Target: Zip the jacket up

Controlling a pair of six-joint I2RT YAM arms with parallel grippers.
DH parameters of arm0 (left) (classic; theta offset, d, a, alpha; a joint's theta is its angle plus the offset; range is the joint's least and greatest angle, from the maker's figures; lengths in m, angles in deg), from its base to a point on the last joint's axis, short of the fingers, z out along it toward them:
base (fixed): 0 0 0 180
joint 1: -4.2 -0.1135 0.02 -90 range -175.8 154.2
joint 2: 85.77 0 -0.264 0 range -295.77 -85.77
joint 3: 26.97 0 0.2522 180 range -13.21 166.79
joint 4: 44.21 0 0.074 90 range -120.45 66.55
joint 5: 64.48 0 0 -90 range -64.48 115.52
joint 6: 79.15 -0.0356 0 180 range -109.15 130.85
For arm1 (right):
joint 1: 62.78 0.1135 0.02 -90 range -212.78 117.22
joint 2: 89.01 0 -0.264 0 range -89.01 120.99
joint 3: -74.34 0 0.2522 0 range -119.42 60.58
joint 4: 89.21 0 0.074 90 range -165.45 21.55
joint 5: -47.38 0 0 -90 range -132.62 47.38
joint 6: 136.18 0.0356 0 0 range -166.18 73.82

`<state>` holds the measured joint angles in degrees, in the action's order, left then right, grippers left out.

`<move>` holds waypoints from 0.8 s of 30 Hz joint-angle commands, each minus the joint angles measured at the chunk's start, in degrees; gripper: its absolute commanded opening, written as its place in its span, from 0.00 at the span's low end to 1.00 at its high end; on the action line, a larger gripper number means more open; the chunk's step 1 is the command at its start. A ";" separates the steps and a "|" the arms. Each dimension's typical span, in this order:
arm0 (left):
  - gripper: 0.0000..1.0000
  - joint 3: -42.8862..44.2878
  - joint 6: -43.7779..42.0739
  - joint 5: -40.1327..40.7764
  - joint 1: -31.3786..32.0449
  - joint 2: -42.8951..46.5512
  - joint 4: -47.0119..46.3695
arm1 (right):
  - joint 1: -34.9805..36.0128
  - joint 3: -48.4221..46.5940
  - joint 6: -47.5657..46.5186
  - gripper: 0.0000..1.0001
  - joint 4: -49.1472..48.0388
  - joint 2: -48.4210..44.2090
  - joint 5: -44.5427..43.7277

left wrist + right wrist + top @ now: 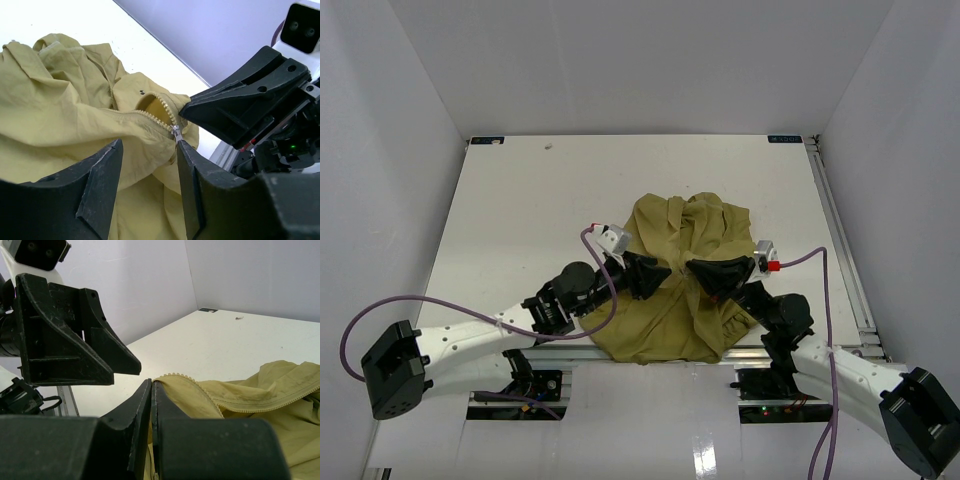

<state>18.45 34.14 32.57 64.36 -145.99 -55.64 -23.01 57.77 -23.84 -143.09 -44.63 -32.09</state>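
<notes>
The olive-yellow jacket (672, 305) lies crumpled on the white table, near the front edge, between my two grippers. My left gripper (658, 274) is open at its left side. In the left wrist view the jaws (149, 146) stand wide apart over the fabric, and the metal zipper slider (176, 133) sits right at the tip of the right finger. My right gripper (698, 268) faces it from the right and is shut on the jacket's zipper edge (186, 378), lifting it a little. The open zipper runs back over the jacket (265, 392).
The white table (540, 200) is walled on three sides. A metal rail (840, 230) runs along its right edge and another along the front edge (570, 350). My two grippers' tips are only a few centimetres apart.
</notes>
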 commanded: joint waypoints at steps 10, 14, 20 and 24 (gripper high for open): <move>0.57 -3.28 10.36 -9.69 -0.41 0.70 -7.42 | 0.05 9.58 0.71 0.08 -4.43 -0.78 -1.74; 0.57 -2.66 12.31 -11.88 -1.98 -1.83 -8.47 | 0.05 9.58 0.78 0.08 -4.43 -0.95 -1.65; 0.59 -2.23 12.73 -11.44 -2.51 -3.80 -9.39 | 0.05 9.76 0.79 0.08 -4.25 -1.40 -1.65; 0.60 -2.80 12.66 -12.02 -3.05 -4.88 -12.22 | 0.05 9.84 0.86 0.08 -4.08 -1.72 -1.56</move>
<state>13.94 46.29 21.97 61.94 -150.62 -63.61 -23.01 57.77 -22.85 -143.31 -45.51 -32.93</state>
